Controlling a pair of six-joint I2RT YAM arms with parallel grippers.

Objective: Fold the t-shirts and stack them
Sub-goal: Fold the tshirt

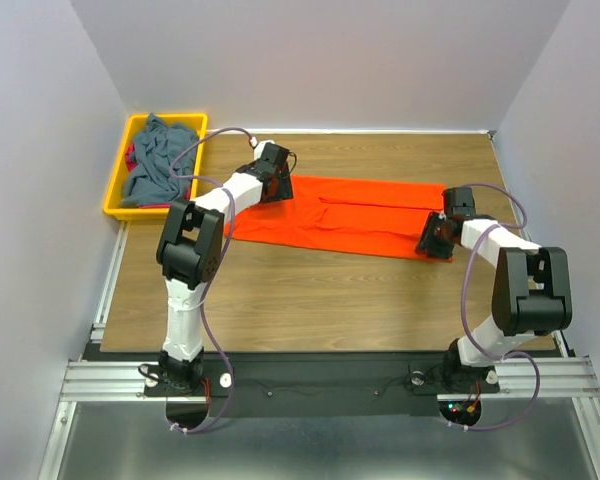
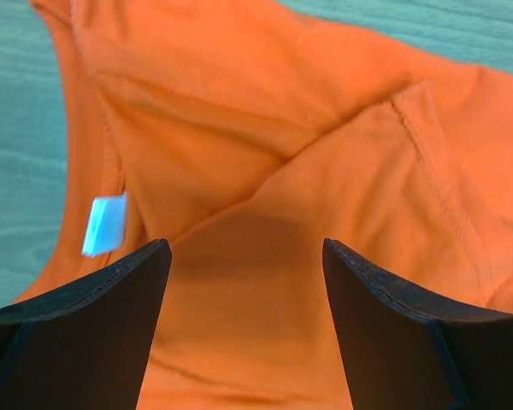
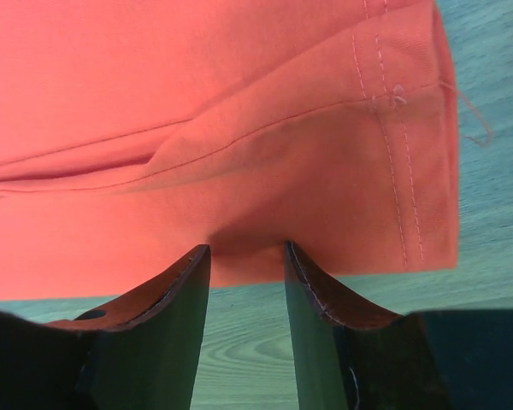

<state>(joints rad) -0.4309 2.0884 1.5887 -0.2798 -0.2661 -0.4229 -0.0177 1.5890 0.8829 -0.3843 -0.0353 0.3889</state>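
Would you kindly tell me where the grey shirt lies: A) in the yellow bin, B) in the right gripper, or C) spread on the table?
A: the grey shirt lies crumpled inside the yellow bin.

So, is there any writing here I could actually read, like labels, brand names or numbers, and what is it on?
No text can be read in any of the views.
White neck label on the orange t-shirt: too blurred to tell whether it carries print.
Yellow bin and the robot arms: no lettering or numbers visible from the top camera.
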